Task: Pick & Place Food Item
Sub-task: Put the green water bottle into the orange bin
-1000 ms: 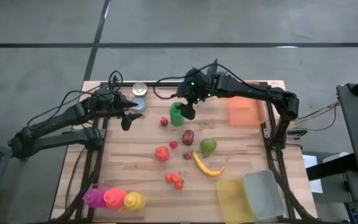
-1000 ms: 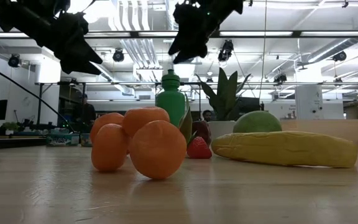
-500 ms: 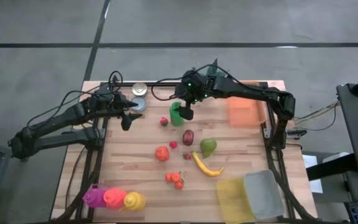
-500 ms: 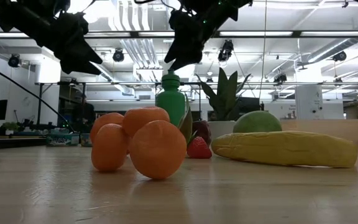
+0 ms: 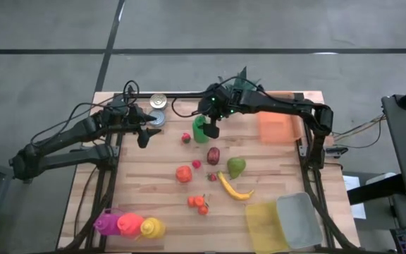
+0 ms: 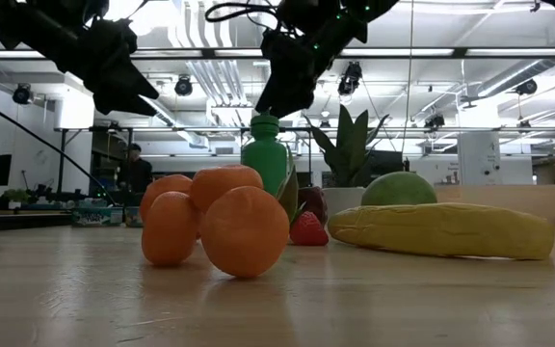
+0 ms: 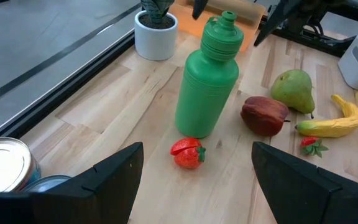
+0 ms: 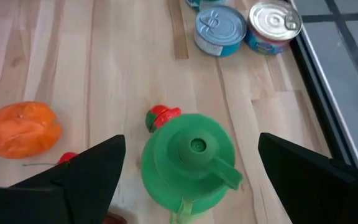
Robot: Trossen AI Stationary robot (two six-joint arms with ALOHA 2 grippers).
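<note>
A green bottle with a screw cap stands upright on its base on the wooden table. My right gripper hangs open just above the cap, one finger on either side of it, touching nothing; in the low view the right gripper is a little above the bottle. My left gripper waits open at the table's left, pointing toward the bottle. Around the bottle lie a strawberry, an apple, a pear and a banana.
Two cans stand at the far left beside my left gripper. An orange food item and small oranges lie mid-table. An orange box, yellow and clear tubs and squeeze bottles sit around the edges.
My right gripper has sunk toward the green bottle's cap and shifted slightly toward the table's left. The bottle and the fruit have stayed where they were.
</note>
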